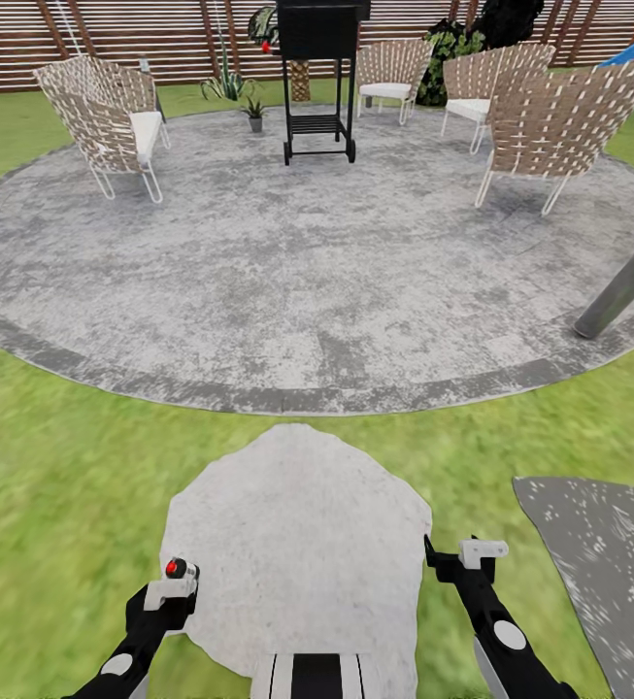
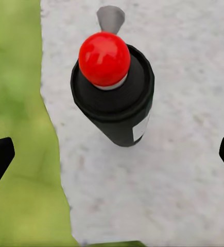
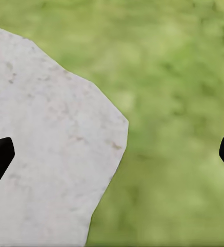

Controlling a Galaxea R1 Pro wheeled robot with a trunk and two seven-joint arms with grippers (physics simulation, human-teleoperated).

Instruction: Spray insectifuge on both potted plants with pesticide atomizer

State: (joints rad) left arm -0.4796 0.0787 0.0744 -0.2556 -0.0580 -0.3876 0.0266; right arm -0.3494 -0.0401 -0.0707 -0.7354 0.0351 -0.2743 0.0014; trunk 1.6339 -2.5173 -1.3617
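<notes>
Left gripper is wide open and has hold of nothing: its two black fingertips stand far apart, and the spray can (black body, red round cap) is seen between them from above. The can seems to stand upright on the near pale stepping stone, close to its left edge by the grass, though I cannot tell how far above it the fingers are. Right gripper is also fully open and empty, over the right edge of the same stone.

I judge the step to be picking up the can; next the left gripper should come down around its body and close.

One potted plant stands far away on the round patio, left of the black grill. A second, spiky plant is just behind the potted one, to its left.
</notes>
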